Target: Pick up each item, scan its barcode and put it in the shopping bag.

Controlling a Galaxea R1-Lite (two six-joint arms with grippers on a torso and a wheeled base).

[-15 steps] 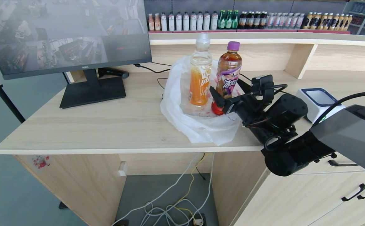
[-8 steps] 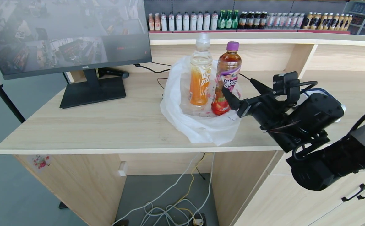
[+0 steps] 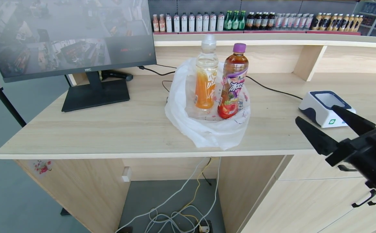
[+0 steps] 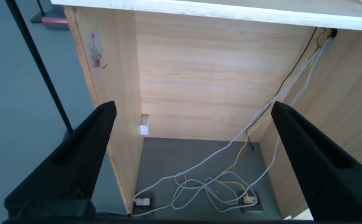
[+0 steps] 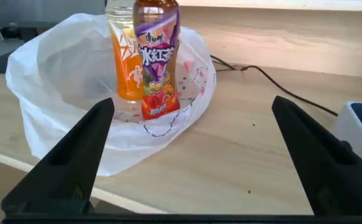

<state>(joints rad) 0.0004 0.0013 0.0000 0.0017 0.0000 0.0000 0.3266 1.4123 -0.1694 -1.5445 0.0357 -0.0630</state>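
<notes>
Two labelled bottles (image 3: 206, 81) upright in shopping bag (image 3: 207, 136)

A light wooden counter (image 3: 110, 129) carries a monitor (image 3: 68, 35) on a black stand at the far left. The white shopping bag (image 3: 204, 134) sits open near the middle. A white barcode scanner (image 3: 320, 110) stands at the right, well apart from the bag. A black cable (image 3: 272, 90) runs from behind the bag towards the scanner.

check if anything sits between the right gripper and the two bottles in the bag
Nothing visible does. The open right gripper hangs off the counter; only bare wood and the shopping bag rim lie between it and the bottles. The scanner sits aside.
</notes>
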